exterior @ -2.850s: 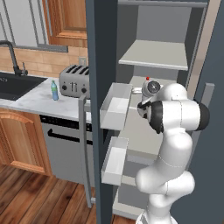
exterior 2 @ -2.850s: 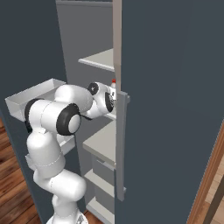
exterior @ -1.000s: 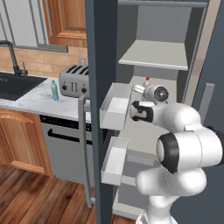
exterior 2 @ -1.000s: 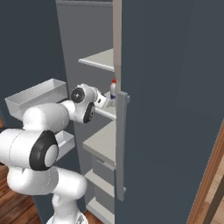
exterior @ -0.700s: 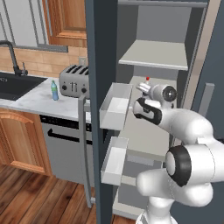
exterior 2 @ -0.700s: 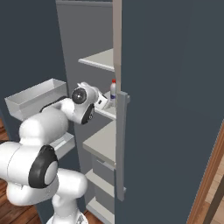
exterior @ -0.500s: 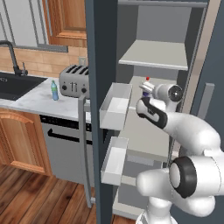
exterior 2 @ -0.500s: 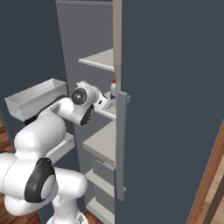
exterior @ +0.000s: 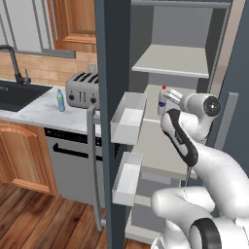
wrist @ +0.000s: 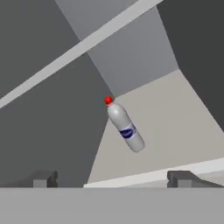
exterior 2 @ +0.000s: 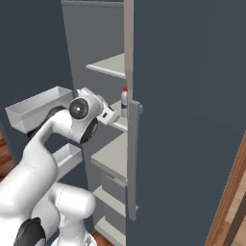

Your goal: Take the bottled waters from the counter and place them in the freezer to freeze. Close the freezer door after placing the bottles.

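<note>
The gripper point(wrist: 112, 179) hung just outside the freezer point(exterior: 181, 29) with its two dark fingertips point(wrist: 43, 178) spread wide and nothing between them — empty, and clear of the shelf edge in front of it. Beyond that edge the red-capped bottle point(wrist: 124, 125) stood on a pale grey shelf point(wrist: 175, 127) toward the front of the compartment, apart from the fingers; it read as upright in both base views point(exterior: 162, 100), though the hand camera's roll made it look tilted. The freezer door point(exterior: 113, 73) stood open, its white bins point(exterior: 128, 116) facing the arm. Farther off, the green-capped bottle point(exterior: 60, 100) waited on the counter point(exterior: 34, 109) just beside a toaster point(exterior: 83, 90), so roughly half the carrying looked done. That bottle was probably light and slightly yielding, its smooth plastic apt to slip; a grip across the labelled middle, below the shoulder, seemed the safest hold, firm enough to keep it from twisting but not so hard as to buckle the wall.
</note>
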Available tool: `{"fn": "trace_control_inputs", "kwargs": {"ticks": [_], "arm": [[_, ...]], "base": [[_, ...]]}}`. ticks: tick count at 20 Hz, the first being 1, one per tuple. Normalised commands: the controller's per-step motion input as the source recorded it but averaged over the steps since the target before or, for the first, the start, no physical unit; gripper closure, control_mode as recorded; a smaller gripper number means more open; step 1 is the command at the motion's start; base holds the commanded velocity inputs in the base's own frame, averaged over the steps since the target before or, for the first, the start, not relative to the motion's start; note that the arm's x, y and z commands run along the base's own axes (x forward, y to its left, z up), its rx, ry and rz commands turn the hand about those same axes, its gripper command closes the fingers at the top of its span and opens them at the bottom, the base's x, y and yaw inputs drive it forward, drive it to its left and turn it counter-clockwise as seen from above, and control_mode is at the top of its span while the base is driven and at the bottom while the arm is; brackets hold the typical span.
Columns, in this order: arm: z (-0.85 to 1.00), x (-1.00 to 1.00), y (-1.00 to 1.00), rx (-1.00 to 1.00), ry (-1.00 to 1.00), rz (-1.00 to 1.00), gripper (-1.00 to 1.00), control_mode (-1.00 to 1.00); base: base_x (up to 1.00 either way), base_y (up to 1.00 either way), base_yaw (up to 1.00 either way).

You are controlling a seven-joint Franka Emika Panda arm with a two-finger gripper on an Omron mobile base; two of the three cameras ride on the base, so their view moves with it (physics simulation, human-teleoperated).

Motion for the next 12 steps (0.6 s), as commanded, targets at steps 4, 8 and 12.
{"fn": "trace_control_inputs", "kwargs": {"ticks": [4,8,12], "arm": [[0.54,-0.73,0.0,0.0,0.06,0.0,-1.0,-1.0],[0.74,-0.61,0.0,0.0,0.24,0.0,-1.0,-1.0],[0.45,-0.53,-0.05,0.0,0.41,0.0,-1.0,-1.0]], "base": [[0.0,0.0,0.0],[0.0,0.0,0.0],[0.0,0.0,0.0]]}}
